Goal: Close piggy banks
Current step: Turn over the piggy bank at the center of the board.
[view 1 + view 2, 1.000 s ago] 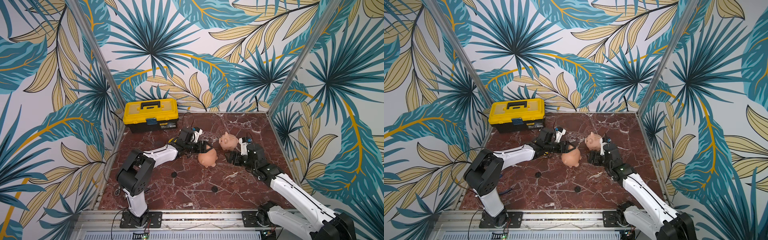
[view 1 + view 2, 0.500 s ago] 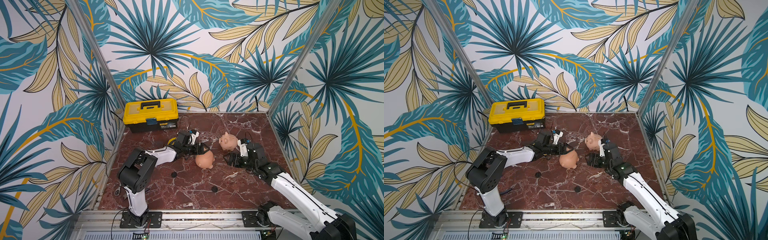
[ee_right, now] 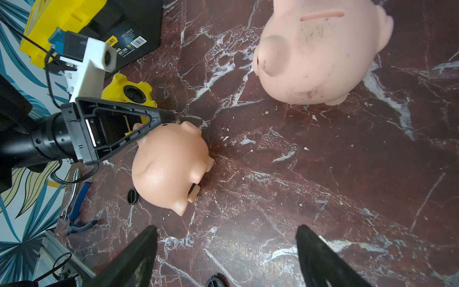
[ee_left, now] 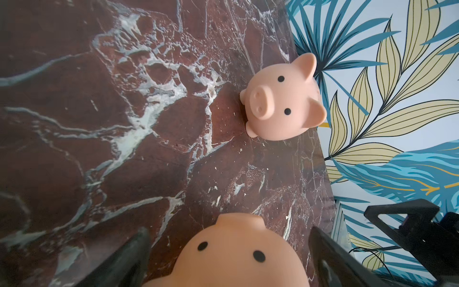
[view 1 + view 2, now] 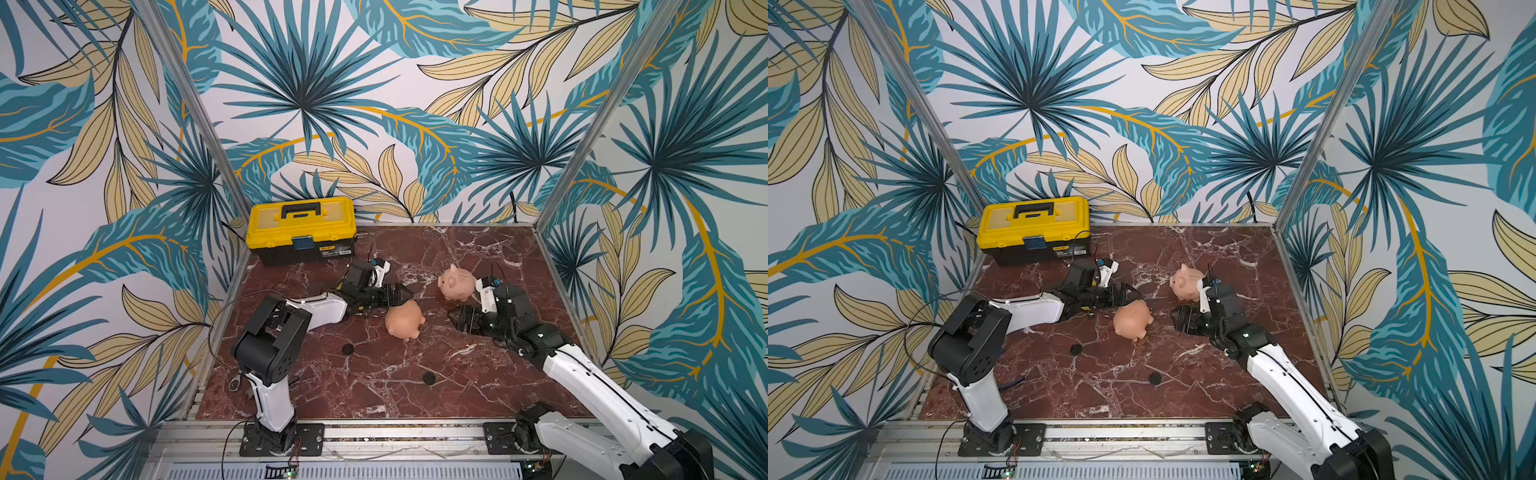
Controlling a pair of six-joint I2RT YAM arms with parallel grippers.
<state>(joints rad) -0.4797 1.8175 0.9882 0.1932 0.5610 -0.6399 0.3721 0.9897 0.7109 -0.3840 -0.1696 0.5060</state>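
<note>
**Fig. Plug-fitting stage.** The peach-orange piggy bank [image 5: 404,320] lies on its side at the centre of the marble table [image 5: 457,386], with its feet toward the lower right of the frame in both top views. The left gripper [image 4: 229,229] brackets its head. Its fingers [image 4: 134,258] are spread wide and stand clear of the plastic on both sides, pinching nothing. The right gripper [image 3: 226,228] is also spread and empty, high over bare marble just right of that pig.

The pale pink piggy bank [image 5: 457,283] stands upright, slot up, to the upper right of the peach one. The yellow piggy bank [image 3: 113,87] shows only in the right wrist view, at upper left, near the toolbox [image 5: 301,232], with a dark round fitting in its belly. Two black discs [image 5: 347,349] lie loose below the peach pig. Whether its belly hole is filled cannot be told.

The likely step is to fetch a disc. To do it well:
- Come down squarely over the disc's edge.
- Let the other arm steady the pig with its belly exposed.
- Seat the disc flat and press evenly, since a tilted plug would probably skid the light, rounded body.
</note>
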